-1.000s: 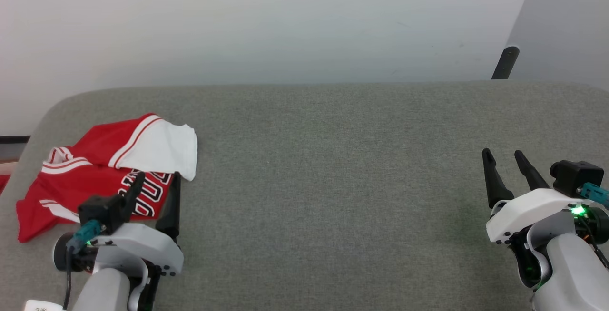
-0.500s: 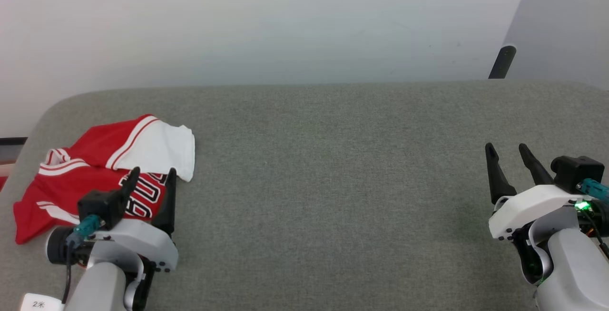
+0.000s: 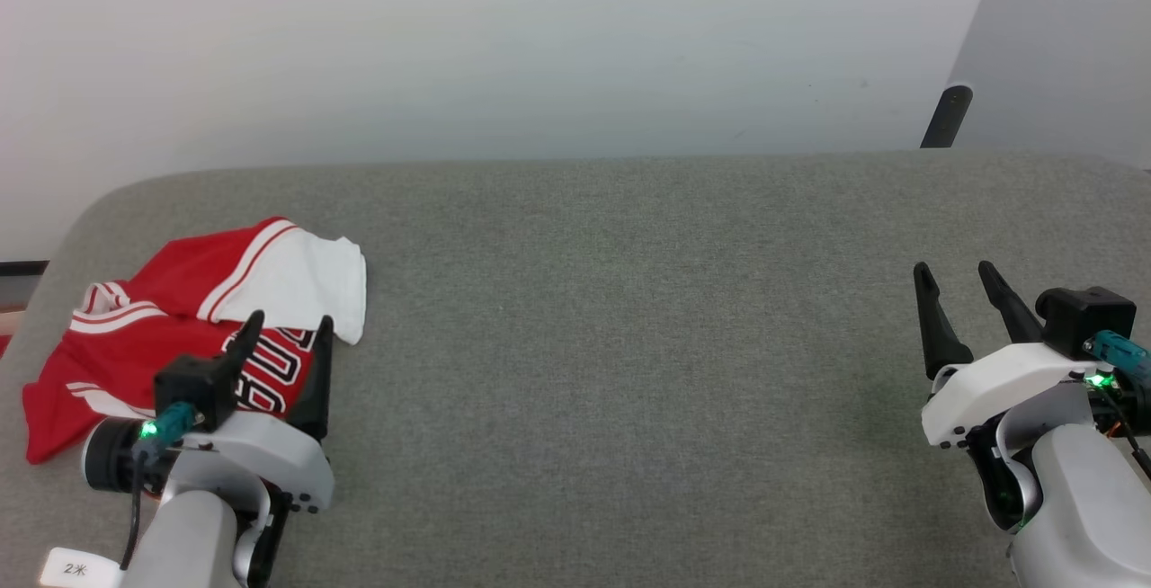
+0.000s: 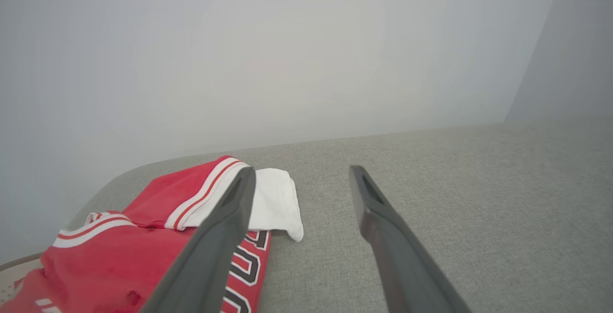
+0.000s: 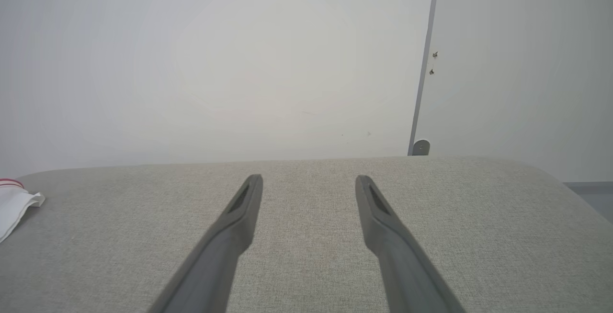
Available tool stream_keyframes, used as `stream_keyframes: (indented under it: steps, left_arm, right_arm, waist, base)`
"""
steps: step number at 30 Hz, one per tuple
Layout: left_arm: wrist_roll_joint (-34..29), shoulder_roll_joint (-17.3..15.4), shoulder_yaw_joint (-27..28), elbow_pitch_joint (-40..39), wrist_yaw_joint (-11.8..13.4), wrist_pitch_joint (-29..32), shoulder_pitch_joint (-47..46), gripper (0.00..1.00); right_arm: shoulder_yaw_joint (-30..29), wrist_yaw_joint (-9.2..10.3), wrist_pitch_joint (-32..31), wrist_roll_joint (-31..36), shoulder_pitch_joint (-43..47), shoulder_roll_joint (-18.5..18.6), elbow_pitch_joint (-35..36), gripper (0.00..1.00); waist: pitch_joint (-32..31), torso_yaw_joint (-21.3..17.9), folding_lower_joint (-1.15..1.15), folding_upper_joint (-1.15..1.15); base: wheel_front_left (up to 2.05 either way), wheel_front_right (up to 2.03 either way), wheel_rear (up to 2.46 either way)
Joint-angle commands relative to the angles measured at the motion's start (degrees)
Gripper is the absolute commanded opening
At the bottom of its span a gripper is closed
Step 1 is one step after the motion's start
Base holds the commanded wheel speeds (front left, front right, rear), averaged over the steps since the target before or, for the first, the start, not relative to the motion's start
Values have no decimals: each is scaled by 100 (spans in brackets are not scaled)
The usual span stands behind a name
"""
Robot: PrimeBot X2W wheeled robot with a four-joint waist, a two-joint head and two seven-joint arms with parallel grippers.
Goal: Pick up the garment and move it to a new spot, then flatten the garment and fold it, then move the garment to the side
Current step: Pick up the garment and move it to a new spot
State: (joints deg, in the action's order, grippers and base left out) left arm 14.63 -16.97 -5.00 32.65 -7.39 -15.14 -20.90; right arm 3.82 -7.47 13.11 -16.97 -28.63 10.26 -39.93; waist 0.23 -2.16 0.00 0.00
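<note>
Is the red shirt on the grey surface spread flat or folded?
Neither neatly. The shirt lies rumpled on the grey surface, with its white sleeve turned over the red front and the hem bunched unevenly.

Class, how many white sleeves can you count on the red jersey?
1. The white sleeve lies at the far right corner of the garment, near the left end of the grey surface. A second sleeve may be hidden under the crumpled folds.
</note>
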Motion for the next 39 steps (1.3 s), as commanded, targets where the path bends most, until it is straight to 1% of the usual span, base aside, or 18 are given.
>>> stream_keyframes:
  steps: [1, 12, 19, 25, 39]
  left_arm:
    - [48, -18, -11, 6, -14, 1, -33, 100]
    - [241, -27, -41, -53, -15, 1, 35, 100]
    - [281, 18, 46, -98, -15, 1, 75, 100]
    - [190, 112, 196, -165, 0, 1, 135, 100]
    - [-81, 400, 670, -412, 208, 1, 472, 100]
  right_arm:
    - [9, -4, 18, -6, 50, -10, 14, 100]
    - [-30, -4, 55, -181, 122, -13, 95, 100]
    - [-29, -4, 99, -244, 191, -64, 167, 100]
    - [189, -4, 117, -282, 253, -137, 270, 100]
    - [994, -4, 170, -493, 337, -327, 532, 100]
  waist:
    - [1, -2, 0, 0]
    - [12, 24, 0, 0]
    - [19, 240, 0, 0]
    - [81, 674, 0, 0]
    - [173, 2035, 0, 0]
  base:
    - [0, 0, 0]
    - [0, 0, 0]
    - [0, 0, 0]
    - [0, 0, 0]
    - [0, 0, 0]
